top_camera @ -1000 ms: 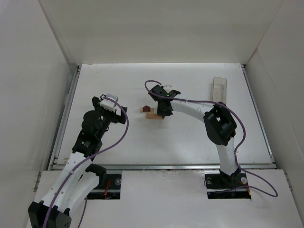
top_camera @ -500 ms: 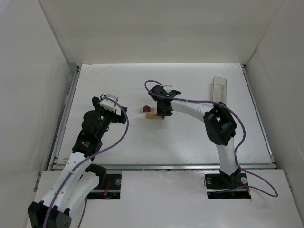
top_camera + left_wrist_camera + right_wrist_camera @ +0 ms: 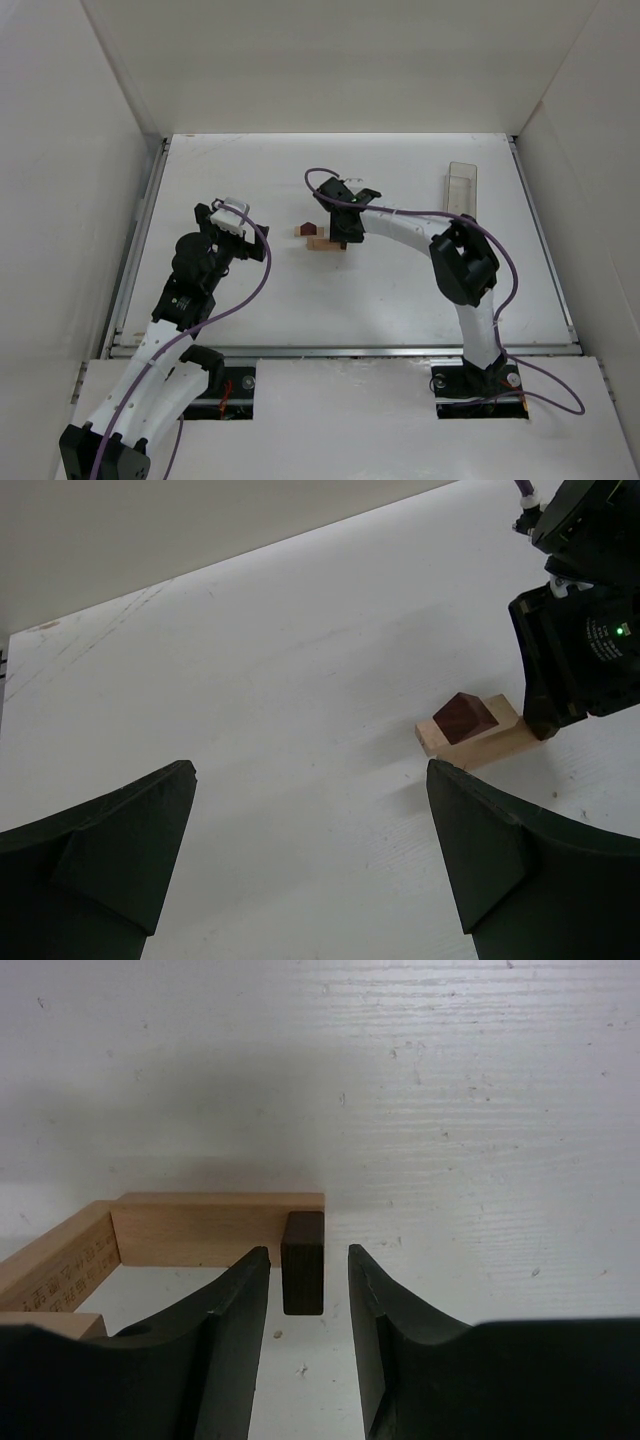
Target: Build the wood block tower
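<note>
Tan bars: three, going by the right wrist view. The back bar (image 3: 200,1228) lies crosswise, the side bar (image 3: 55,1260) meets it at a corner, and a third bar (image 3: 40,1325) shows at the lower left edge (only a sliver, so this count is unsure).

Dark pieces: two. One is the roof piece (image 3: 462,718); the other is a small block (image 3: 303,1263), just right of the roof piece.

Clear box (image 3: 461,185): one, well to the right of the roof piece and farther back.

Arms: two, the left arm (image 3: 160,330) and the right arm (image 3: 400,225).

Grippers: two, the left gripper (image 3: 310,780) and the right gripper (image 3: 342,230), on either side of the roof piece.

Purple cables: two, the left cable (image 3: 268,262) and the right cable (image 3: 513,272).
</note>
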Controlling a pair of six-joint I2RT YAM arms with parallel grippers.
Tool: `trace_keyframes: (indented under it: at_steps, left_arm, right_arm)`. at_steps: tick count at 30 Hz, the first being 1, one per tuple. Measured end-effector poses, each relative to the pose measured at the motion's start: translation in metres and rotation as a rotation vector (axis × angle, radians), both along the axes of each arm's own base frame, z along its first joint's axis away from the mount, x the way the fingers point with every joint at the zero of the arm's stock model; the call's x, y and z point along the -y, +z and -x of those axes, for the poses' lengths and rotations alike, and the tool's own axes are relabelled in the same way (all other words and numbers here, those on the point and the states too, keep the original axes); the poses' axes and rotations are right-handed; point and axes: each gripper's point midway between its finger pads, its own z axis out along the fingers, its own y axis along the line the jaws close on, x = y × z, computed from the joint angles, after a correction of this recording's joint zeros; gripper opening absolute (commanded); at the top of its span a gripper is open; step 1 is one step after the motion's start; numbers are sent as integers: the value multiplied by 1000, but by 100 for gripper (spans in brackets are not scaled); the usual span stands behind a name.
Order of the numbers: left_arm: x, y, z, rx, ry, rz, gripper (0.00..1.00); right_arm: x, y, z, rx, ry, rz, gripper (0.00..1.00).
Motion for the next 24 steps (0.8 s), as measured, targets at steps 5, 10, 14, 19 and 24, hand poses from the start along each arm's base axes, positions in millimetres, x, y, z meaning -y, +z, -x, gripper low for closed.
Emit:
trace_keyframes:
  at_steps: [5,10,14,19,24]
  left_arm:
    - [1,0,0,-1,-4,0,100]
    - [1,0,0,-1,-6,1,100]
    - [1,0,0,0,-6,1,100]
    - [1,0,0,-1,-6,0,100]
    - [1,-1,0,-4,-3,3,100]
  right_arm:
    - [10,19,-11,41,-25,-18,43]
    - [17,65,-34,144,-52,-93,45]
    - [25,109,-57,246,-79,-165,50]
    - [60,167,-77,371,-164,-246,78]
    - [189,234,-86,565,-496,-230,100]
